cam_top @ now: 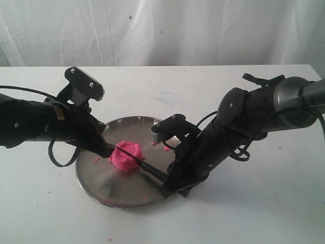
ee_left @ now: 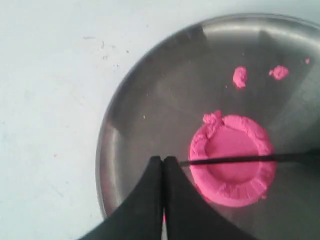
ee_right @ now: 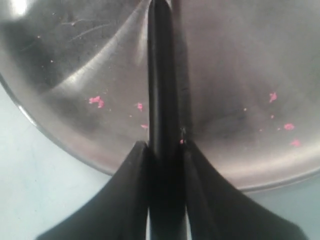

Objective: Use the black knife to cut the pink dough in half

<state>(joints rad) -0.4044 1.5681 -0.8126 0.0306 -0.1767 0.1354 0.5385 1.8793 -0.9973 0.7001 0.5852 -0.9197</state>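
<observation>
**A:** Checking in: which step are you on?

**B:** The cut itself, right at its start, I'd judge. My right fingers (ee_right: 164, 146) are clenched on the handle of the knife (ee_left: 240, 160). The blade runs straight out ahead of them, across the middle of the dough (ee_left: 230, 145).

**A:** Is the dough split?

**B:** Not that I can see. It looks like one round puck with a dished top. It sits on the plate (ee_left: 150, 100), out past my right fingertips and just ahead of my left fingers (ee_left: 163, 165). The blade lies across its top, but I cannot tell how deep it has bitten.

**A:** And the left fingers?

**B:** Pressed together, grasping nothing. Their tips sit just beside the puck's near edge, close to the knife's point. I cannot tell whether they touch that point.

**A:** What does the next move call for?

**B:** A straight push down from my right fingers, with the blade level over the puck's middle until it meets the steel. That should make the halves even. The dough looks soft and may cling to the blade or slide on the plate. My left fingers may be wanted beside it as a stop.

**A:** Anything else about?

**B:** A few pink crumbs (ee_left: 240, 76) on the plate beyond the puck, well apart from both sets of fingers. The plate rests on a white surface (ee_left: 50, 100).
</observation>
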